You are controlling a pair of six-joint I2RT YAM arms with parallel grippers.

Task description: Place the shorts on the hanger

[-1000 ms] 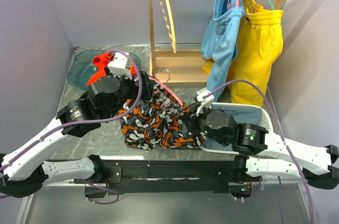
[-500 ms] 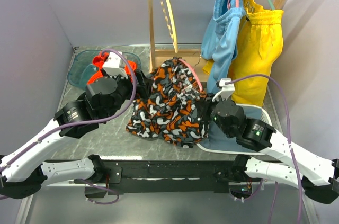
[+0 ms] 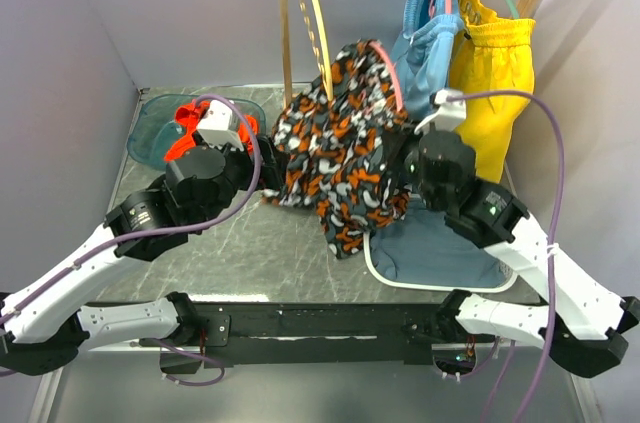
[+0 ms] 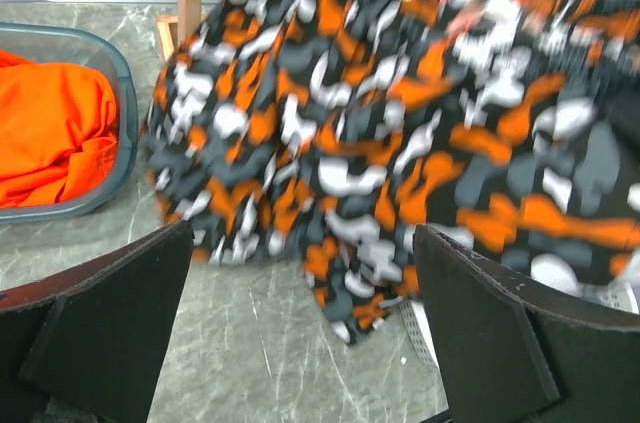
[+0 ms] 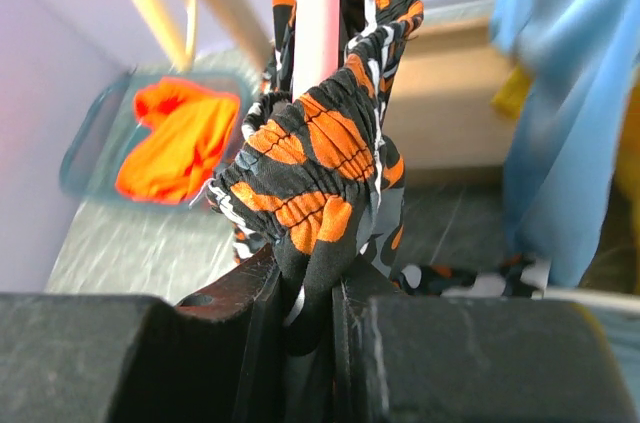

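Held up in front of the rack (image 3: 284, 53), between its left post and the blue shorts (image 3: 425, 48) hanging from its rail: the shorts (image 3: 335, 158), draped over the pink hanger (image 3: 386, 68). Hanging down in loose folds from the hanger's arch, well below the rack's rail. Lowest hem near the tabletop; contact with it impossible to tell.

Pinched by the right gripper (image 5: 305, 293) at the gathered elastic waistband, fingers closed tight on a fold of orange-and-black cloth. Pink bar rising straight up out of that fold. Cannot tell whether the bar itself sits in the pinch or only the cloth around it.

To the left of the shorts, in front of the rack's left post: the left gripper (image 4: 302, 243), fingers wide apart and holding nothing, pointed at the hanging cloth without touching it.

On the rack's rail, beside the left post, a yellow hanger (image 3: 312, 13). At the rail's right end, next to the blue pair, yellow shorts (image 3: 492, 83). Left of the rack's base, a teal bin (image 3: 148, 143) with an orange garment (image 3: 188, 125) in it. In front of the rack and to the right, under the right arm, a white tray (image 3: 385, 273) lined with blue cloth.
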